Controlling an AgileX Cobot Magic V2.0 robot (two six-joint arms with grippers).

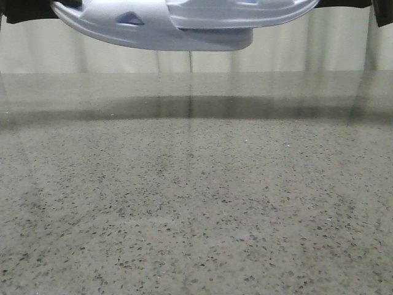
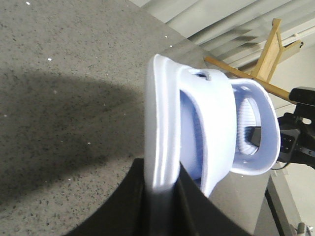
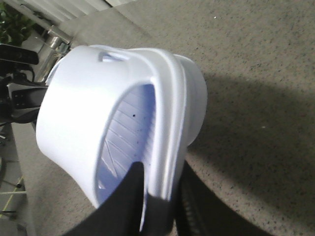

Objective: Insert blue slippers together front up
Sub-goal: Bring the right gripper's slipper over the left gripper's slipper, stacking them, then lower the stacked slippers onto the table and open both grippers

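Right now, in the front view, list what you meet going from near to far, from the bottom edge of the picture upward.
Speckled grey table → dark band of shadow on the table → pale curtain-like backdrop → blue slippers held aloft at the top edge, overlapping each other, with dark arm parts at both upper corners.

Two blue slippers are being counted, one gripped in each wrist view. One speckled counter is being seen. One wooden stand is being seen.
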